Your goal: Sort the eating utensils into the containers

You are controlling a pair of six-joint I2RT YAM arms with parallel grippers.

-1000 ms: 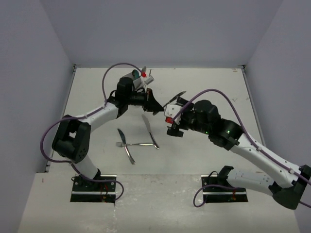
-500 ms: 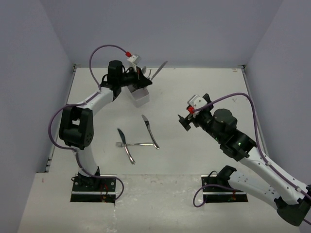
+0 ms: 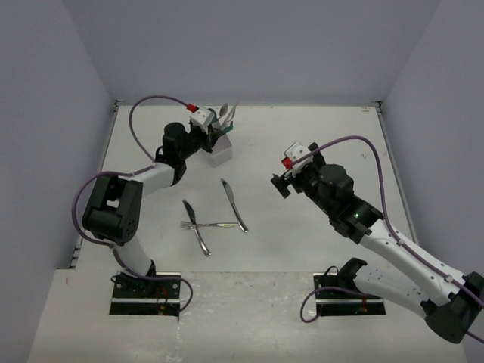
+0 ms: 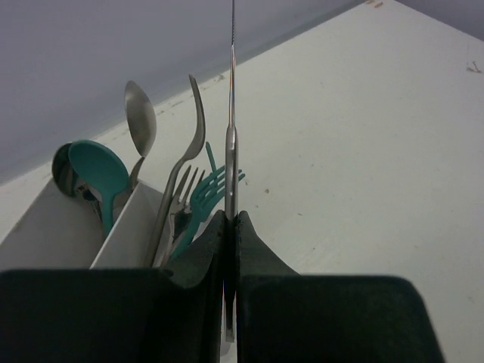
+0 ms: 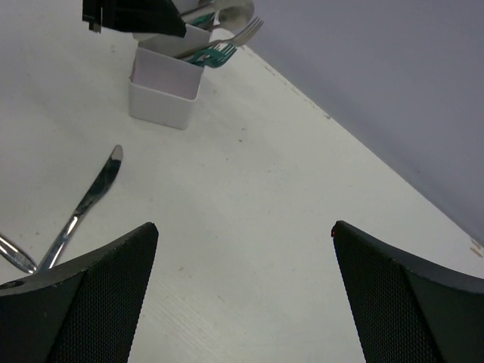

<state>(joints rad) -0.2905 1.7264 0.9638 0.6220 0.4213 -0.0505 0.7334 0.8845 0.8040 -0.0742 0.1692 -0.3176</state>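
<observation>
Silver knife (image 4: 231,151) sits edge-on in your left end effector (image 4: 231,227), jaws closed tight on it, tip pointing away from the wrist. That is near the back of the tabletop (image 3: 318,136), a little left of centre, just beside the white organiser (image 3: 220,156); you cannot tell which compartment it lines up with. One compartment holds a teal spoon (image 4: 98,170) and a silver spoon (image 4: 140,117); the next holds a silver fork (image 4: 181,200) and a teal fork (image 4: 208,189). Your right end effector (image 5: 243,227) is spread wide with nothing in it, above the tabletop right of centre, well apart from the organiser. Loose near the middle lie a long knife (image 3: 234,204), a second knife (image 3: 189,212), and a fork (image 3: 212,224) lying crosswise between them.
</observation>
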